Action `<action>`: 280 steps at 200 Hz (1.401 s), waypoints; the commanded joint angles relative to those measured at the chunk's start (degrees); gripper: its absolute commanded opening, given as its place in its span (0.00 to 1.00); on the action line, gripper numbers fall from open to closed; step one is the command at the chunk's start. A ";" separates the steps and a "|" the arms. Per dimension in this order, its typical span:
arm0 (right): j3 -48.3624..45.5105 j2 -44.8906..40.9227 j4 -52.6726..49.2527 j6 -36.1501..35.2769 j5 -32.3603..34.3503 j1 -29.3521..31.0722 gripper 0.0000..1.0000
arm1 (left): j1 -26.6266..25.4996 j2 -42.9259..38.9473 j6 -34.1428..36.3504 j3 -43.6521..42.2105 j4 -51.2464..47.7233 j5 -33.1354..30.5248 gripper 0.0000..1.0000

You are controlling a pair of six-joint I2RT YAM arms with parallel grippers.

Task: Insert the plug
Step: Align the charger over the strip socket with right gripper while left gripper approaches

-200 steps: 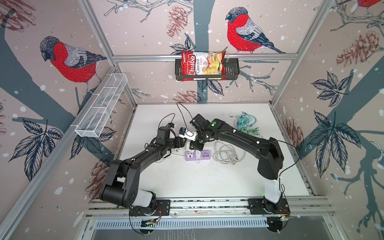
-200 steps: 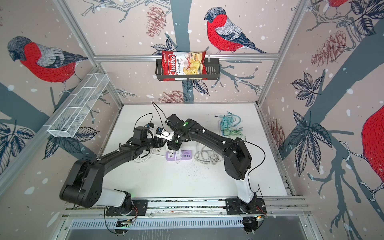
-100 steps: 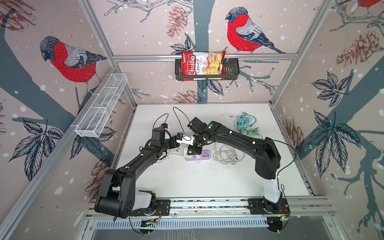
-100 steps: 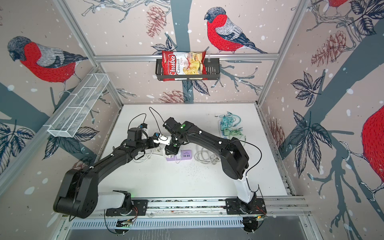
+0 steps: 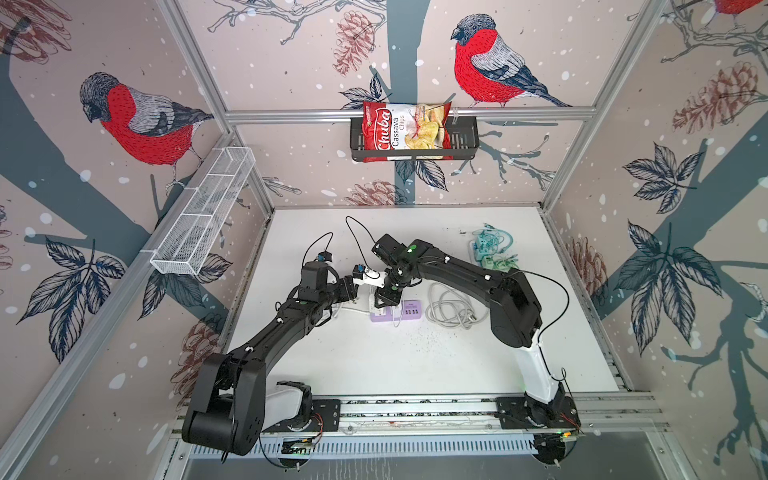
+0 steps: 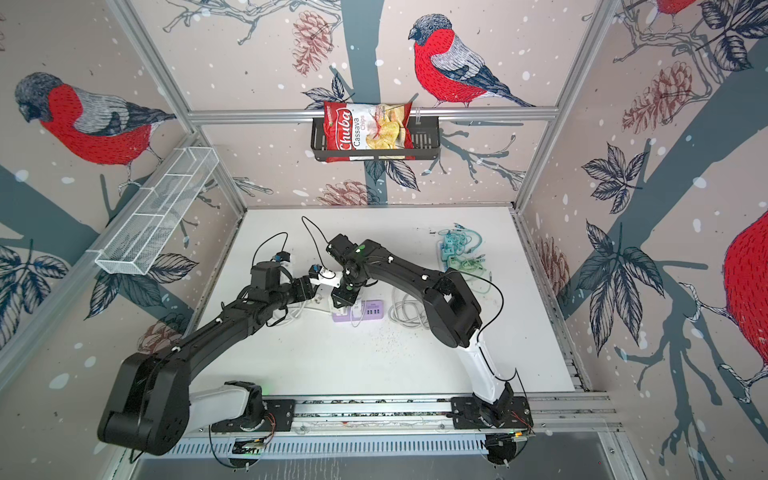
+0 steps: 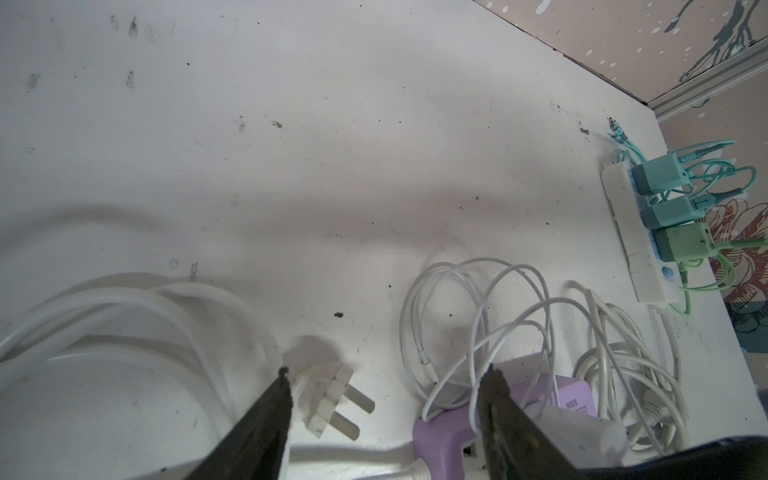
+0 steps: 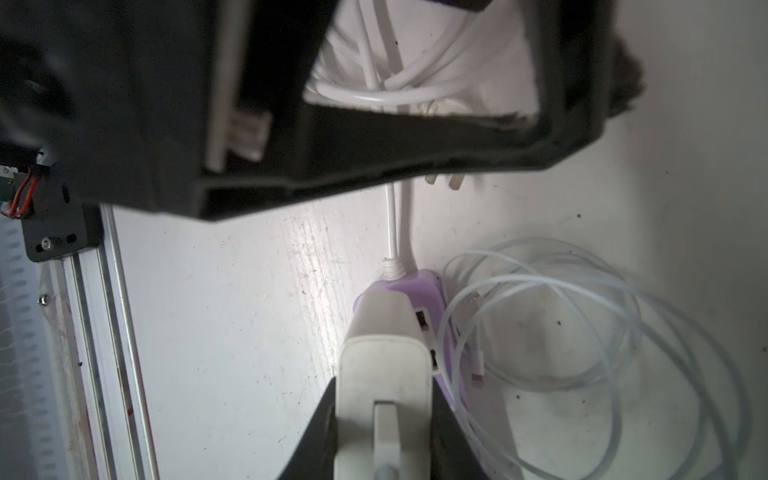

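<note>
Two black arms reach over the white table (image 5: 374,365). On the left wall hangs a white wire basket (image 5: 203,216). The left gripper (image 7: 389,376) has its fingers wide apart and holds nothing. A flat-pin plug (image 7: 328,395) lies on the table just beside one finger, and its thick white cord (image 7: 124,307) loops next to it. Next is the right gripper (image 8: 382,386), closed tight on the white charger plug (image 8: 384,332). This plug stands on the left end of the purple power strip (image 5: 409,311), near the middle of the table. Its pins are hidden. Right of the strip lies a thin white cable (image 5: 451,309) in loops. Far to the right sit some teal chargers (image 5: 490,249).
</note>
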 commanded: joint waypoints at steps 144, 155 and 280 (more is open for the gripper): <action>-2.03 0.02 -2.65 -2.26 12.04 -0.76 0.11 | 0.13 -1.57 0.24 -1.26 -0.19 -1.14 0.70; -2.96 -0.75 -2.19 -2.24 12.63 -0.80 0.11 | 0.13 -1.95 0.15 -1.34 -0.31 -1.29 0.70; -5.84 -2.76 0.22 -3.41 10.03 1.27 0.12 | 0.05 -3.09 -0.98 -3.01 4.91 7.23 0.67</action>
